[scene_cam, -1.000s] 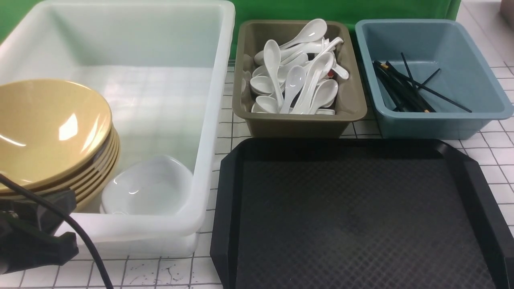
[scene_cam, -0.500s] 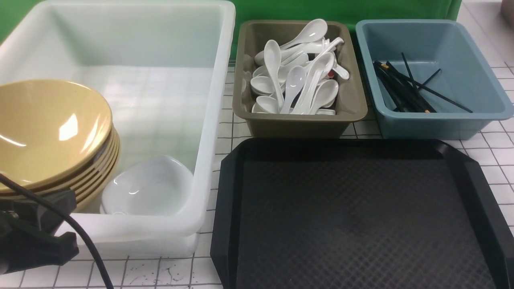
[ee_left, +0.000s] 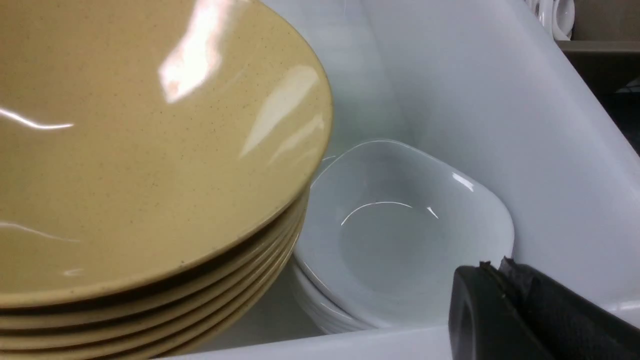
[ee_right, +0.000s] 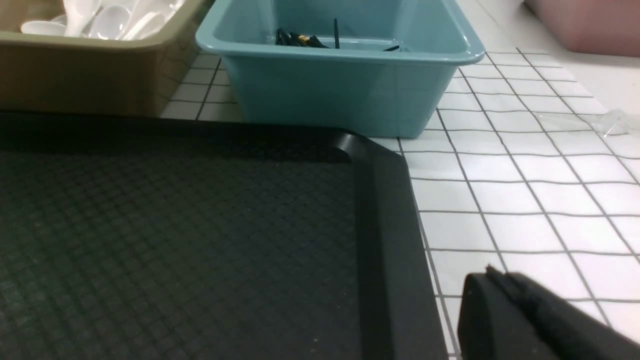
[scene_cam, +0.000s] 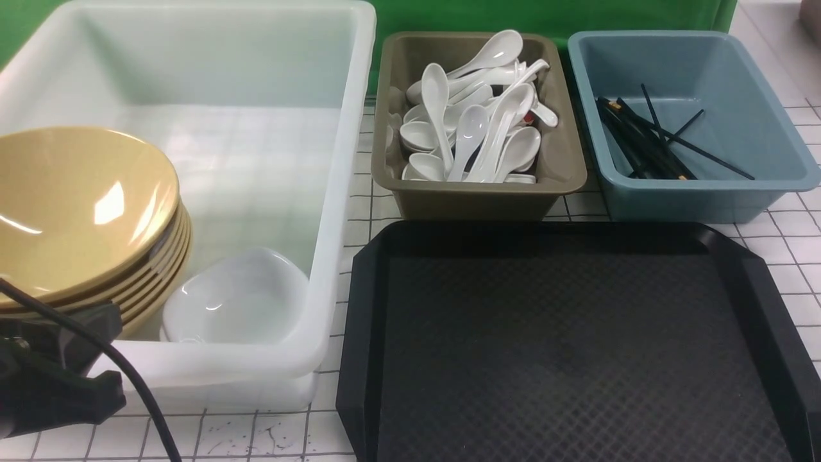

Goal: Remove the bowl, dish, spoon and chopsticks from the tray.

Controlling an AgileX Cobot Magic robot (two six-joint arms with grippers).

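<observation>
Front view. A white tiled tabletop (scene_cam: pixel 269 436) with dark grid lines is carrying everything; a green backdrop (scene_cam: pixel 545 16) is closing off the 12 o'clock edge. The black tray (scene_cam: pixel 577 346) is sitting at 5 o'clock, its diamond-textured floor carrying nothing. A translucent white tub (scene_cam: pixel 333 192) is filling 9 to 11 o'clock. Inside it, the bowl (scene_cam: pixel 77 205) is lying on top of a stack of like bowls at the tub's 8 o'clock corner, and the dish (scene_cam: pixel 234 298) is resting just beside that stack. The olive-brown bin (scene_cam: pixel 478 199) at 12 o'clock is holding the spoon (scene_cam: pixel 468 138) among a heap of white spoons. The blue-grey bin (scene_cam: pixel 705 192) at 1 o'clock is holding the chopsticks (scene_cam: pixel 641 138). The left gripper (scene_cam: pixel 58 378) is showing as a dark mass at 8 o'clock against the tub's near wall; finger spread cannot be told.

Left wrist view. The bowl (ee_left: pixel 150 140) and dish (ee_left: pixel 405 235) are sitting side by side, rims touching or nearly so. One dark fingertip (ee_left: pixel 500 310) is showing at the tub rim (ee_left: pixel 575 150); opening not readable.

Right wrist view. The tray corner (ee_right: pixel 380 165) is lying near the blue-grey bin (ee_right: pixel 330 95); tiles (ee_right: pixel 525 190) are running beyond. The right gripper (ee_right: pixel 525 320) is showing one dark finger over the tiles beside the tray; its spread cannot be told.
</observation>
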